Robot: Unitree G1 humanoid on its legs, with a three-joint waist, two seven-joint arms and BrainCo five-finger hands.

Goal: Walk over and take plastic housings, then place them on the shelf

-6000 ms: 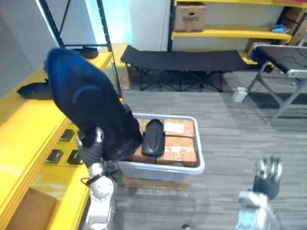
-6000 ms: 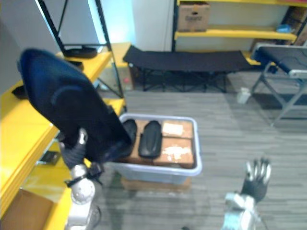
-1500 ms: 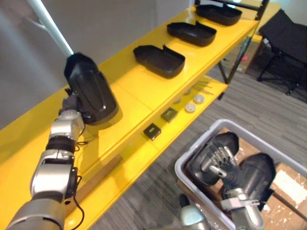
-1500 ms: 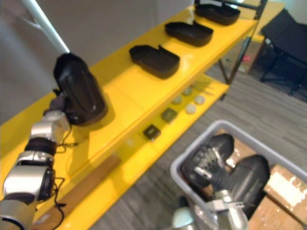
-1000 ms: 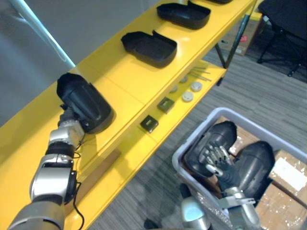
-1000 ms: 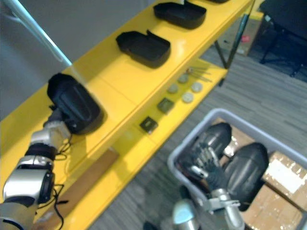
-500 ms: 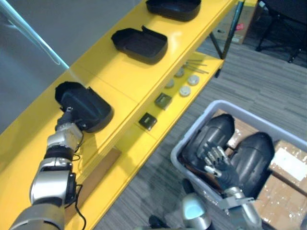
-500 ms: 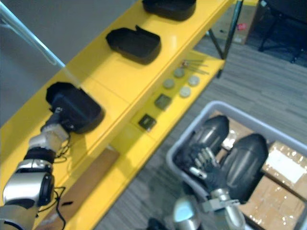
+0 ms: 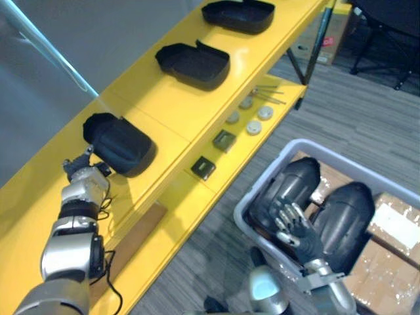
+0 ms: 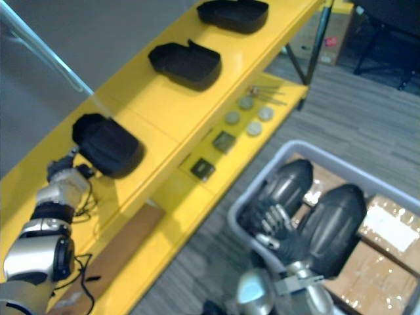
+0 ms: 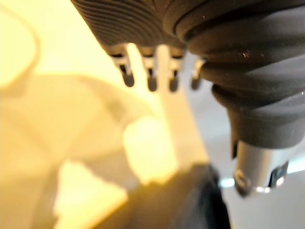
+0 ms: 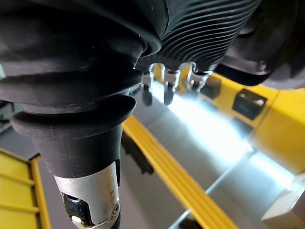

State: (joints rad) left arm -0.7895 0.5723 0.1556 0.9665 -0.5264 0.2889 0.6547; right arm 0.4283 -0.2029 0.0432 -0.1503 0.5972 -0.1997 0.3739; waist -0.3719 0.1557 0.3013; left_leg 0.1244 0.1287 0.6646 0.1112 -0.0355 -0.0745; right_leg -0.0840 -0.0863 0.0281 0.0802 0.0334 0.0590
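Yellow shelf with a black plastic housing lying on its top board.
A grey bin on the floor holds two more housings. The left hand sits just beside the shelved housing, fingers relaxed and empty. The right hand hovers over the bin, fingers spread.

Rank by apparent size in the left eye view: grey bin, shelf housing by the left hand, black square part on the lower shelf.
1. grey bin, largest even though the frame cuts it off
2. housing
3. black square part, far smaller
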